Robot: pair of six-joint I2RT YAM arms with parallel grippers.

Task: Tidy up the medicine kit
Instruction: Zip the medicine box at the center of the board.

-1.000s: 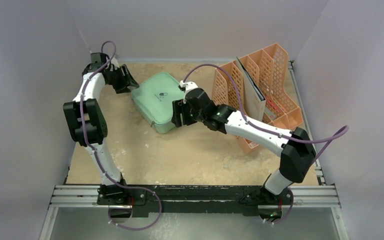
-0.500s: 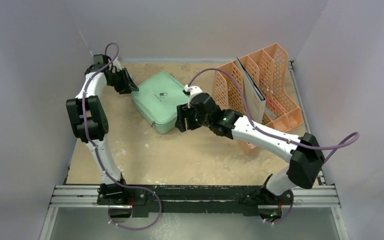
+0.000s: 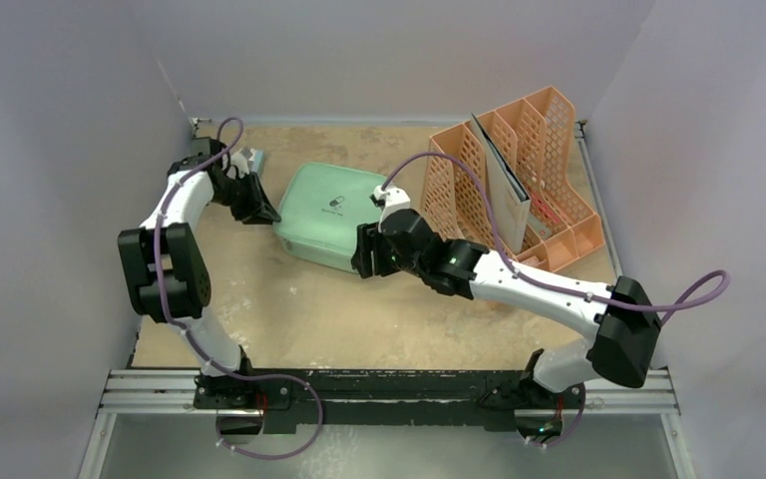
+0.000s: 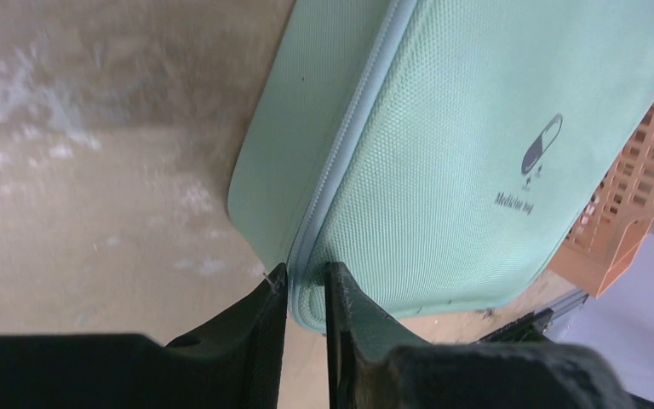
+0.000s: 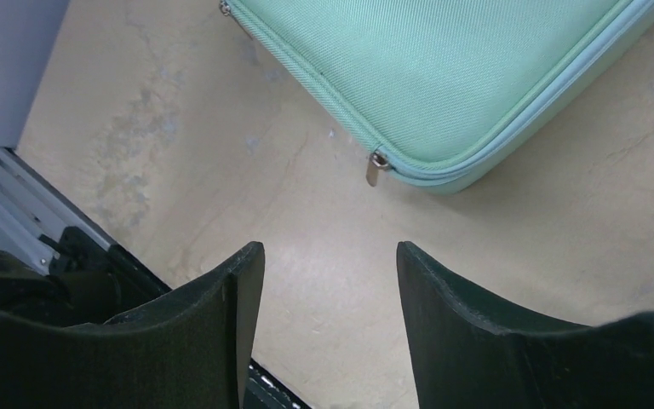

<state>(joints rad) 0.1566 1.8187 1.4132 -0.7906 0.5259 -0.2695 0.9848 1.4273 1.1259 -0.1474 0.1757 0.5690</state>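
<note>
The medicine kit (image 3: 331, 215) is a mint-green zipped case with a pill icon, lying flat mid-table. In the left wrist view its near corner (image 4: 341, 290) sits between the narrow jaws of my left gripper (image 4: 305, 277), pinched at the pale zipper seam. From above, the left gripper (image 3: 264, 212) is at the kit's left corner. My right gripper (image 3: 364, 254) hovers at the kit's near right edge. Seen from its wrist, the right gripper (image 5: 328, 251) is open over bare table, and the metal zipper pull (image 5: 375, 169) hangs just beyond its fingertips.
A peach mesh file rack (image 3: 549, 150) stands at the right behind the right arm, with a grey flat folder (image 3: 504, 185) upright in it. A small bluish object (image 3: 252, 158) lies behind the left gripper. Walls close off three sides. A metal rail (image 3: 389, 389) runs along the near edge.
The left gripper has narrowed onto the kit's corner and moved nearer. The kit has turned and slid right and toward the arms. The right gripper drew back along the kit's near edge.
</note>
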